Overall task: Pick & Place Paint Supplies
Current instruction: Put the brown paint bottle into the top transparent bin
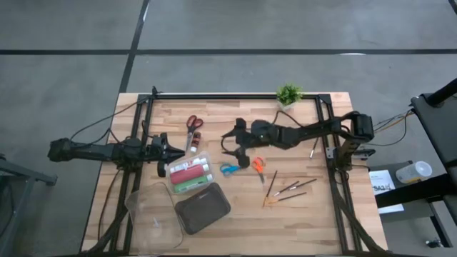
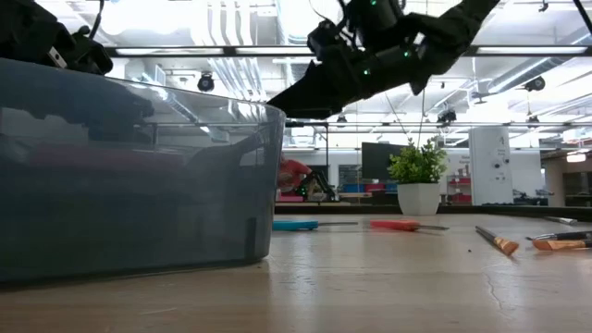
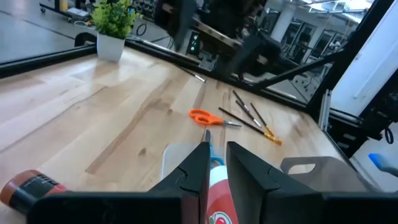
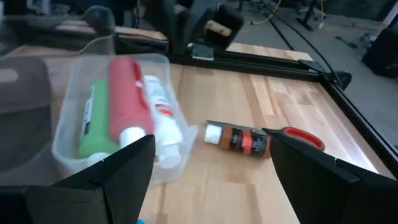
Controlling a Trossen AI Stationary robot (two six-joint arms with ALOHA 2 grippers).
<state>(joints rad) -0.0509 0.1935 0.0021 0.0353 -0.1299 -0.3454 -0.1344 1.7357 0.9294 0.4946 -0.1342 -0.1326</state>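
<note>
A small clear box [image 1: 173, 165] holds the red tube [image 4: 127, 93], the white tube [image 4: 160, 109] and the green tube [image 4: 93, 121], all lying flat. A dark red tube with a white cap [image 4: 239, 138] lies on the table beside the red scissors [image 1: 194, 123]. The blue scissors [image 1: 228, 169], the orange scissors [image 1: 258, 164] and several brushes [image 1: 285, 189] lie right of the box. My left gripper [image 3: 216, 155] hovers over the box's far left corner with a narrow gap between its fingers. My right gripper [image 4: 211, 152] is wide open above the table, right of the box.
A dark grey case [image 1: 203, 207] and a larger clear box [image 1: 151, 210] sit at the near edge; the case fills the left of the low view [image 2: 139, 166]. The potted plant [image 1: 288, 94] stands at the far edge. One brush [image 1: 314, 150] lies alone near the right arm.
</note>
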